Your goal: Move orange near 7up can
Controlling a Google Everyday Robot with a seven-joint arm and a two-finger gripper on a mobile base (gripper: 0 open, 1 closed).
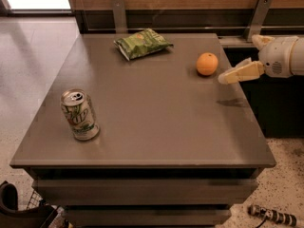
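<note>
The orange (207,63) sits on the grey table (156,113) near its far right edge. The 7up can (79,114) stands upright near the table's front left, far from the orange. My gripper (227,77) reaches in from the right, above the table's right edge, just right of and slightly in front of the orange. It does not touch the orange and holds nothing.
A crinkled green chip bag (142,42) lies at the far middle of the table. Two metal posts (118,13) and a wooden wall stand behind it. The floor drops away on the left and front. A small object (271,215) lies on the floor at lower right.
</note>
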